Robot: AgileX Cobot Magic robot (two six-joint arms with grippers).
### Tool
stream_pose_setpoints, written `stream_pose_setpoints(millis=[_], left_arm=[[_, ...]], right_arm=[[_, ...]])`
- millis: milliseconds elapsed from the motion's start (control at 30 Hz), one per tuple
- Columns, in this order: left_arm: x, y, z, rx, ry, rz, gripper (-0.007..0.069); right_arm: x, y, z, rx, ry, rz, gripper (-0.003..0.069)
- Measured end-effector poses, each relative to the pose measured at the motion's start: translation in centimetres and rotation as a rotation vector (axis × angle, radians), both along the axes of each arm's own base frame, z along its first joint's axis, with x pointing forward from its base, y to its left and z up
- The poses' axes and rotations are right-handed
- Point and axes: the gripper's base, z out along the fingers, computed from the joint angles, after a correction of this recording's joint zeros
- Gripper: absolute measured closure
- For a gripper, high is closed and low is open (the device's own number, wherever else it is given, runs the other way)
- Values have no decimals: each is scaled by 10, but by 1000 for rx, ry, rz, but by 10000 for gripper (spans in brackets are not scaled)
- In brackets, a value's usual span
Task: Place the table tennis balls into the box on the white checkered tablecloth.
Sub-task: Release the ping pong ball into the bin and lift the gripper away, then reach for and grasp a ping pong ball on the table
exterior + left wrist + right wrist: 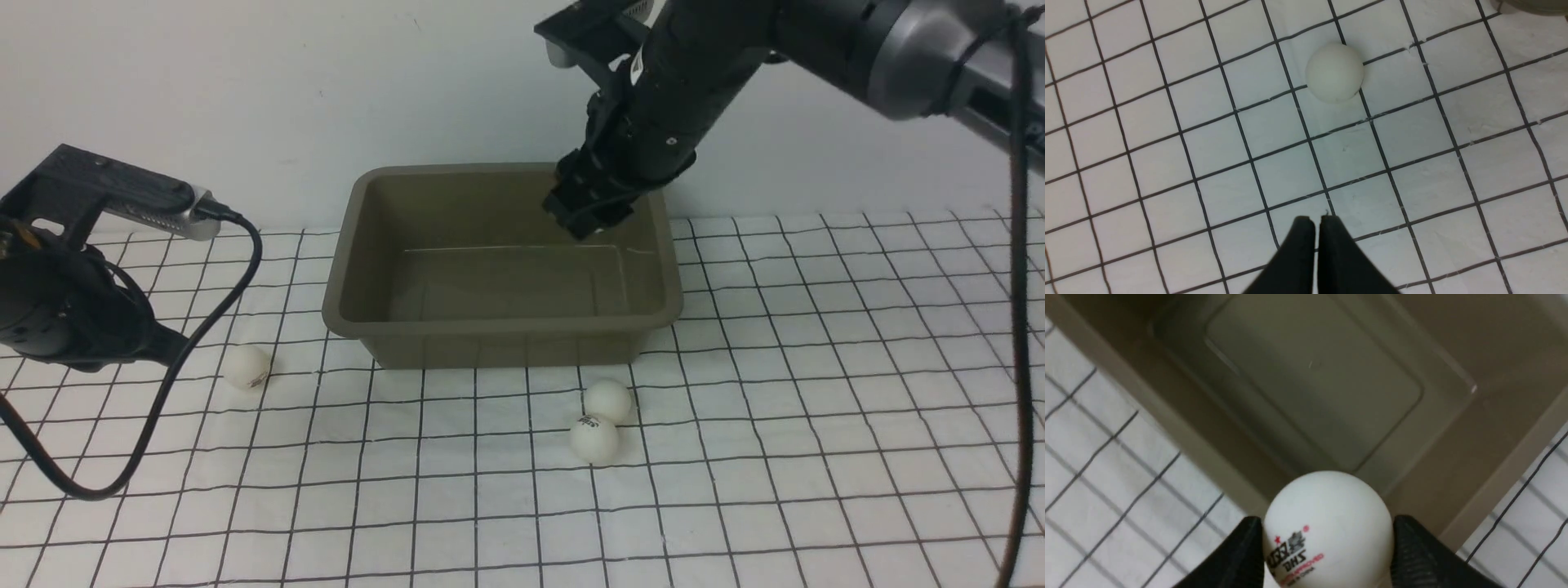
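"Olive-grey plastic, that rectangular box [498,327] with the flared rim. It sits at the far side of the white checkered tablecloth [816,408] that covers the tabletop, close to the pale wall [245,82]."

"Where is the right gripper [589,216]?"

"Over the near right corner of the box, well above the rim. Its jaws are clamped on a small white table tennis ball [1327,526] printed with a red and black logo. In the wrist view the right gripper [1329,535] has a black finger on each side of that ball, and the box [1306,375] lies right underneath."

"And the other balls?"

"Three are on the cloth. Two lie in front of the box, off its right front corner, touching or very nearly so. The nearer ball [594,439] has a dark logo on top, and the farther ball [607,401] looks plain from here. The third ball [246,367] lies off the left front corner of the box, with its logo low on the side."

"What about the left gripper [1317,222]?"

"It is closed on nothing, with its black fingers [1339,261] pressed together. It points down at the cloth near the third ball [1335,72] but does not touch it."
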Motion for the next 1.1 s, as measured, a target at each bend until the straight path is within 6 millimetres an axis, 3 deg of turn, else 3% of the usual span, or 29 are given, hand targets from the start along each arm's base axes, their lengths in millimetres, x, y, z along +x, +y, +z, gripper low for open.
stream_pose_setpoints(millis=[100, 300, 467, 833, 967, 1100], left_arm=[[0, 0, 0, 0, 0, 0, 629], [0, 0, 0, 0, 0, 0, 629], [0, 0, 0, 0, 1, 0, 629], [-1, 0, 0, 0, 8, 0, 629], [-1, 0, 0, -1, 9, 0, 629], [-2, 0, -1, -4, 23, 0, 629]], right_arm=[[11, 5, -6, 11, -52, 2, 296], [39, 19, -62, -22, -73, 7, 296], [48, 23, -81, -54, -98, 40, 296], [44, 16, -77, -106, -71, 5, 190], [25, 3, -48, -140, 13, -48, 183], [9, -5, -12, -68, -3, -97, 183]])
